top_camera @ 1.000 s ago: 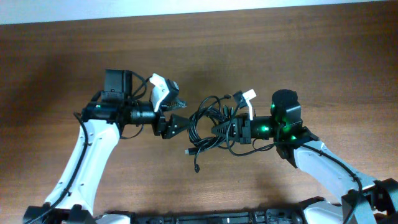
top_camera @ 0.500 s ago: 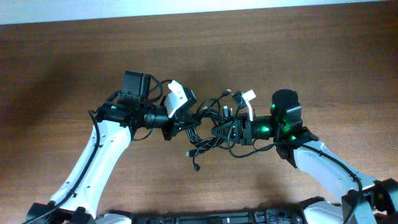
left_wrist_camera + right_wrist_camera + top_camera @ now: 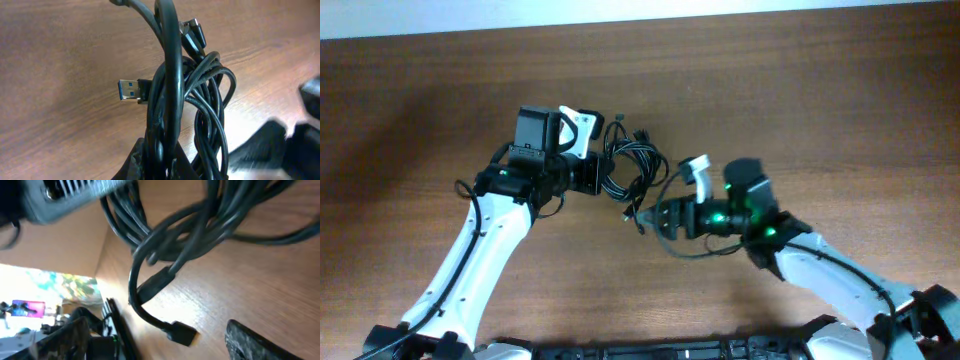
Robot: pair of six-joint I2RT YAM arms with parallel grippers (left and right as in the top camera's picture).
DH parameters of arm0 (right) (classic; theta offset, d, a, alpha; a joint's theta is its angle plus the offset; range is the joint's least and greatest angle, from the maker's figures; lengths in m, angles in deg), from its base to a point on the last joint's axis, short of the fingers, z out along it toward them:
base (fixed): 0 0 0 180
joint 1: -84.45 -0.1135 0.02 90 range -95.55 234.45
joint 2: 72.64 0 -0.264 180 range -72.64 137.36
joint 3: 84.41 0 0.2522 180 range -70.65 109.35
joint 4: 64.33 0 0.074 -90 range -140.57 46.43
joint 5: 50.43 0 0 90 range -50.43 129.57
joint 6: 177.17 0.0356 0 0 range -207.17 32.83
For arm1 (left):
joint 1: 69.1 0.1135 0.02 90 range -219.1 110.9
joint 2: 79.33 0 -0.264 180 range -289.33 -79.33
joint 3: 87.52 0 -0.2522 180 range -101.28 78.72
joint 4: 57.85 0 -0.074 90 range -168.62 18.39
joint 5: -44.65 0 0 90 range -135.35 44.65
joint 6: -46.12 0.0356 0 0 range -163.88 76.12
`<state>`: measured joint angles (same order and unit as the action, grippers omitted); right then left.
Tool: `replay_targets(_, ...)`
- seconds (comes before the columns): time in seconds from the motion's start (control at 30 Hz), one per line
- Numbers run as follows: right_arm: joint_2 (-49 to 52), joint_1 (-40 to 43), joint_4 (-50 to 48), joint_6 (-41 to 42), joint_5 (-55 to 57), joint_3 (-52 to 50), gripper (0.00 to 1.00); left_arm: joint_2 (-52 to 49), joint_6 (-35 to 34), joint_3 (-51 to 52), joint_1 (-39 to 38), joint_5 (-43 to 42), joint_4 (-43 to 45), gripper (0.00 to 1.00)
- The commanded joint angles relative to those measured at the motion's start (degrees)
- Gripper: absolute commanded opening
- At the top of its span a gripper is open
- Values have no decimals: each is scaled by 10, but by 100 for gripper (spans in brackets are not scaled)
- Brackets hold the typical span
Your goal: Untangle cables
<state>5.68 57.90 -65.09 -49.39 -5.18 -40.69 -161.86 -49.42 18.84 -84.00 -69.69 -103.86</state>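
Note:
The cables (image 3: 632,163) are a bunch of thin black loops hanging from my left gripper (image 3: 601,178), left of the table's middle. In the left wrist view the jaws are shut on two strands of the cables (image 3: 167,100) at the bottom edge, and a blue USB plug (image 3: 129,90) sticks out to the left. My right gripper (image 3: 656,216) is open just right of and nearer than the bunch, holding nothing. In the right wrist view a loose black plug (image 3: 182,333) hangs in the air between its spread fingers (image 3: 252,342), with the cables (image 3: 200,225) above.
The brown wooden table (image 3: 820,110) stretches to all sides. A pale wall strip (image 3: 640,12) runs along its far edge. Each arm's own thicker wire (image 3: 705,250) loops close beside its wrist.
My left gripper closed on the tangle and drew it back and to the left. My right gripper opened, let the cables go, and shifted left and nearer.

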Motion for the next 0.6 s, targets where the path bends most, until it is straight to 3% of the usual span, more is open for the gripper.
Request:
replay_targets(0.0,-7,-54,-2,2,96,3,80,-1,-73,-2,-5,-2,5,0)
replay_targets(0.03,-7,-67,-5,2,107,3,77,-1,-73,-2,-8,-2,5,0)
replay_targets(0.17,-7,-91,-1,2,145,3,43,-1,-73,-2,-16,8,5,0)
replay_targets(0.27,-7,-91,12,2,154,3,4,-1,-73,-2,-16,8,5,0)
replay_targets(0.37,-7,-86,12,2,99,3,4,-1,-71,-2,-16,50,5,0)
replay_targets(0.47,-8,-31,-34,16,-41,3,4,-1,28,-2,-16,59,5,0)
replay_targets(0.5,-8,-9,-51,43,-64,3,4,-1,52,-2,-16,45,5,0)
replay_targets(0.57,-8,39,-92,98,-71,3,4,-1,130,-2,-16,-73,5,0)
